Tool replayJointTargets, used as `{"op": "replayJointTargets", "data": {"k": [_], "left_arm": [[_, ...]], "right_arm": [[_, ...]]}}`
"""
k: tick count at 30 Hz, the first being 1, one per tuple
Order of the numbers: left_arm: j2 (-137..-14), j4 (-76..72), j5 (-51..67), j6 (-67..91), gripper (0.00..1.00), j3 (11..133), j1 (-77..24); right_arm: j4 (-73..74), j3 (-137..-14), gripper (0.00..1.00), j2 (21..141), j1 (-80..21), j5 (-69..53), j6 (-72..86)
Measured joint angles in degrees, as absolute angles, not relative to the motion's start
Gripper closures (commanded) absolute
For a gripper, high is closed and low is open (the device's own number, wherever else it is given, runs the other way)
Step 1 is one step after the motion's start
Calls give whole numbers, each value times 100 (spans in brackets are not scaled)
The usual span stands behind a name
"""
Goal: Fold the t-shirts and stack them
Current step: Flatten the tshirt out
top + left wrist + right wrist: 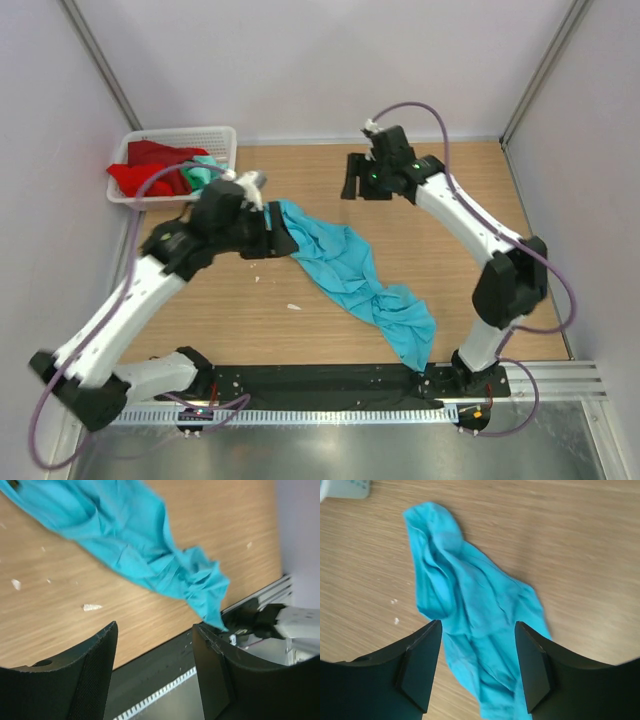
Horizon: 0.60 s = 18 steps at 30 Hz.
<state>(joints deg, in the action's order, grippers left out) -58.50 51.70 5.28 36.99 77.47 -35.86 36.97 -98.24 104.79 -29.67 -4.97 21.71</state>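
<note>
Turquoise t-shirt: lying crumpled on table, stretching from its 10 o'clock end toward 4 o'clock. Left pincer: standing open, gripping nothing, sitting just beside the shirt's 10 o'clock end. Right pincer: gaping open and empty, hovering at the shirt's 12 o'clock, apart from the cloth. Red t-shirt and mint green t-shirt: lying in white basket at the table's 10 o'clock corner.

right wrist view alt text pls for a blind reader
A crumpled turquoise t-shirt lies in a long strip on a wooden table, framed by the open, empty black pincer. A white basket corner shows top left.
</note>
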Motion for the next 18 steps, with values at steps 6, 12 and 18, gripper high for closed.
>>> {"op": "replayJointTargets", "data": {"k": [6, 12, 18], "left_arm": [[-8565, 4449, 1605, 3828, 40, 7220, -3693], [-10182, 4451, 1761, 3575, 39, 8093, -4281], [-10610, 4521, 1778, 3540, 34, 8256, -4421]], "right_arm": [[4023, -7467, 29, 8503, -2001, -670, 2137], [4160, -5793, 23, 7618, -1841, -1201, 2257], [3846, -4740, 23, 7290, -1841, -1841, 2659]]}}
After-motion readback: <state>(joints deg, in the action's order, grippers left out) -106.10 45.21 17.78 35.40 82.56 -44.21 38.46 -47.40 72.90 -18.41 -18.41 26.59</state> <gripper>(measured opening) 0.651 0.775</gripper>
